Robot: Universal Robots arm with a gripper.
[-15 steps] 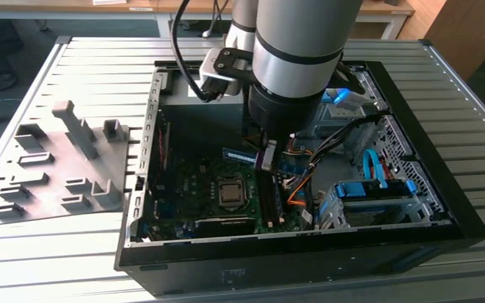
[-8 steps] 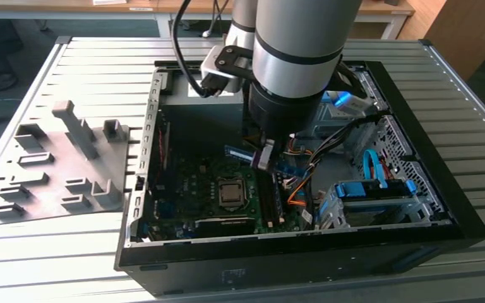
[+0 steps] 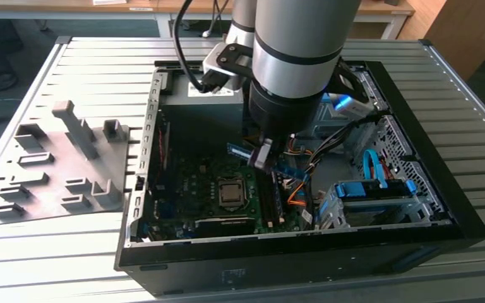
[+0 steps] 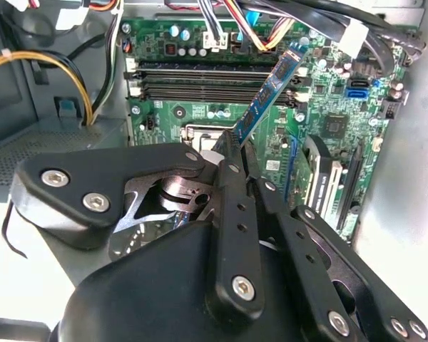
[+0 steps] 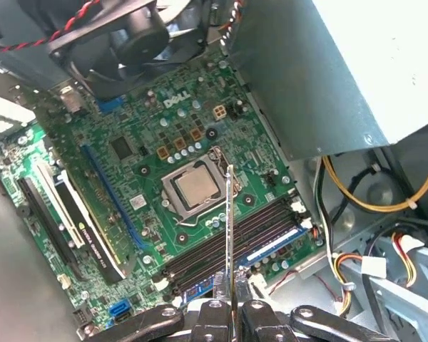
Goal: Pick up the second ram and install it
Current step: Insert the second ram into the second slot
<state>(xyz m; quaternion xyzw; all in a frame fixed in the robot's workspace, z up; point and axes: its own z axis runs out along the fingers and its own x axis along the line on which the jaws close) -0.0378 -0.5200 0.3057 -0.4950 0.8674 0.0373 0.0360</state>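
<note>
Open computer case [image 3: 141, 189] lying flat on a slatted metal table [image 3: 74, 265], robot arm reaching down into it. Gripper [image 3: 262, 158] clamped shut on the second ram [image 3: 289, 169] – a thin bluish-dark stick held in the air above the green motherboard [image 5: 139, 153], touching nothing but the fingers. Below it, the long black memory slots [image 4: 207, 80], beside the processor socket [image 5: 196, 187].

Possible trouble, judged from this pose: stick slanted across the slots in the second wrist view rather than lying along them, so apparently not lined up; if pressed down like that, likely to land askew, catch a slot's end latch or scrape its contact edge. Also a narrow pinch on a long thin board – easy to pivot between the fingers under seating force. Loose orange and yellow cables [image 3: 297, 192] just beside the slots, close enough to snag.

Arm pose: thick grey segment descending from the top of the exterior view, wrist over the middle of the case, gripper pointing down at the board, just to the exterior view's right of the socket
</note>
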